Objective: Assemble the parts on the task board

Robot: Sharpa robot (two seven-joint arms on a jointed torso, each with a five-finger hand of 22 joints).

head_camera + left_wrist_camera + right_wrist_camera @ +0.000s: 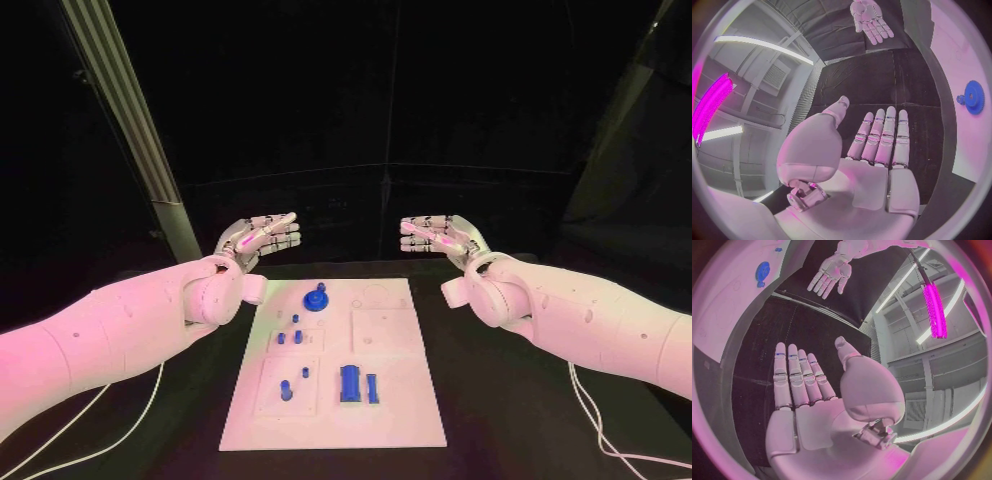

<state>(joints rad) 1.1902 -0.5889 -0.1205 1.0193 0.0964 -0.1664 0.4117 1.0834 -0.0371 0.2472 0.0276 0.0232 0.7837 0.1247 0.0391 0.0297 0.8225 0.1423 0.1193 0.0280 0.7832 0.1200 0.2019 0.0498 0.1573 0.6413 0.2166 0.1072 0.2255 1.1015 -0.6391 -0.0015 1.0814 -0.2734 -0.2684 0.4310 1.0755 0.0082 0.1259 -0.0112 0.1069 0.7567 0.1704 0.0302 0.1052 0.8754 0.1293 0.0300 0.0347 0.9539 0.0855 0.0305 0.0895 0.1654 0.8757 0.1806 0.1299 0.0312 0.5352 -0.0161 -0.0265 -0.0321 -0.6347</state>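
The fingers [879,137] of the left hand [257,240] are stretched out flat, side by side, holding nothing; the right hand [444,238] matches, fingers [795,375] straight and empty. Both hands hover above the tabletop [505,400] past the far edge of the task board [411,400], at eleven and one o'clock from it, likely a neutral pose clear of the work. The board carries the blue parts: a gear [316,295] at twelve, small pegs [290,338] mid-left, a block [349,384] near six.
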